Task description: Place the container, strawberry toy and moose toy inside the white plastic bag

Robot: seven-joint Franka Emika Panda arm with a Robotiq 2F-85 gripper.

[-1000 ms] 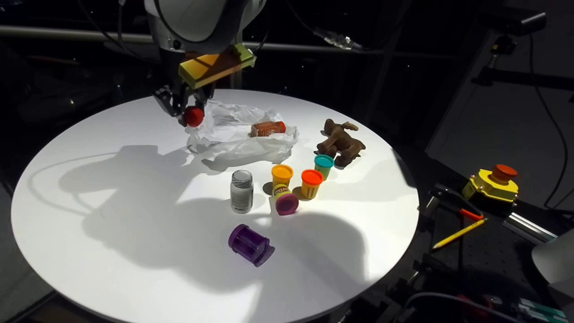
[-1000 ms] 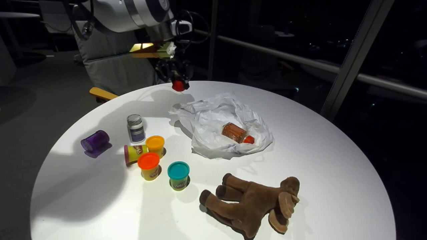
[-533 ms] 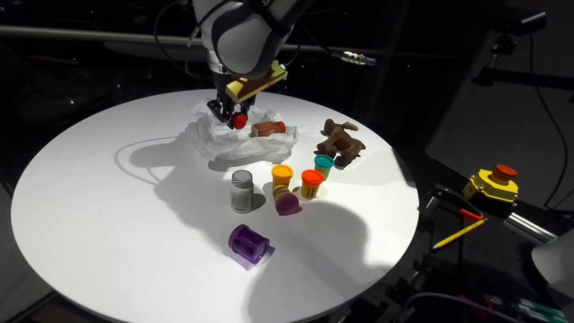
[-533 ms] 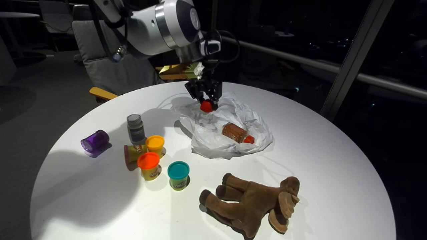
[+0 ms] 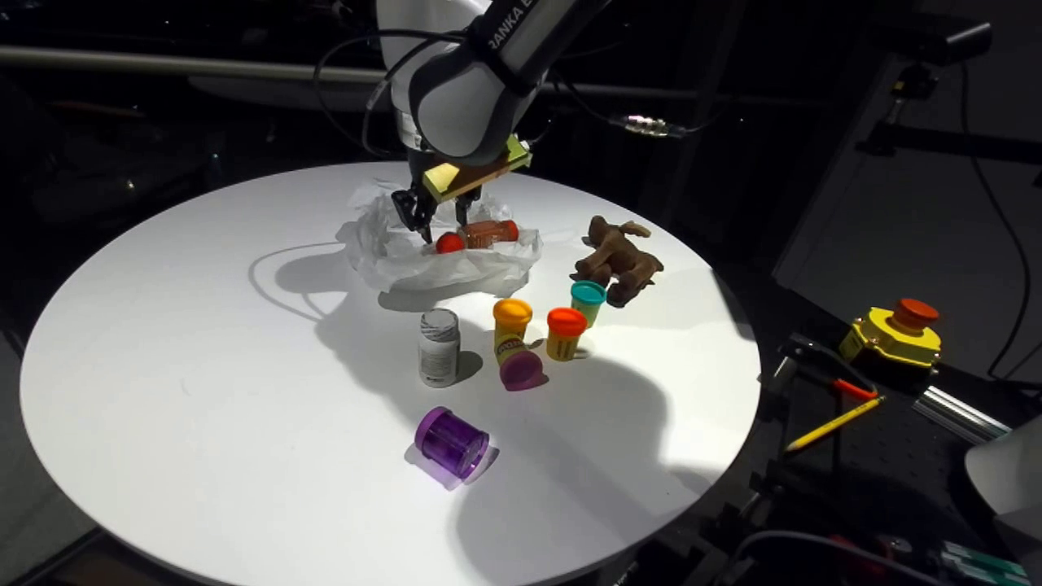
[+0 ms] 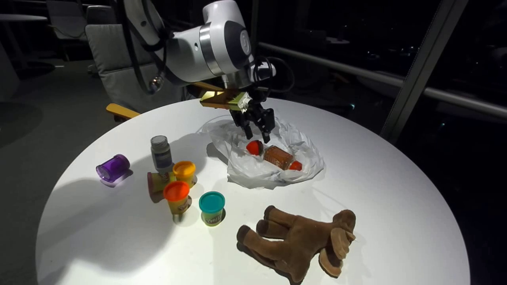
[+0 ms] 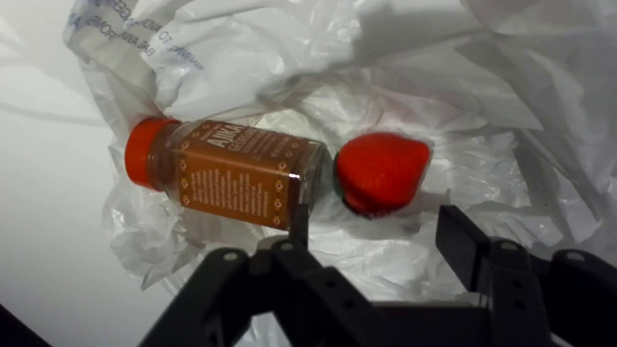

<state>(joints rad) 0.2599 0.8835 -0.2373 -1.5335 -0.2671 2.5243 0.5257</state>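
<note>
The white plastic bag (image 5: 419, 273) lies spread open on the round table. The container, a spice jar with an orange-brown label and red cap (image 6: 278, 157), lies on its side inside the bag. The red strawberry toy (image 6: 254, 147) lies in the bag beside the jar's base; both also show in the wrist view, the strawberry (image 7: 383, 171) right of the jar (image 7: 236, 173). My gripper (image 7: 373, 217) is open and empty just above the strawberry, its fingers apart. It also shows open in an exterior view (image 6: 257, 138). The brown moose toy (image 6: 305, 241) lies on the table outside the bag.
A white pill bottle (image 5: 440, 350), a purple jar on its side (image 5: 452, 443), and several play-dough tubs, including orange (image 5: 566, 330) and teal (image 5: 588, 301) lidded ones, stand or lie on the table. A yellow emergency-stop box (image 5: 895, 334) sits beside the table.
My gripper carried the strawberry over the bag, lowered, and opened. The strawberry now lies in the bag beside the spice jar. The moose and the other objects have not moved.
</note>
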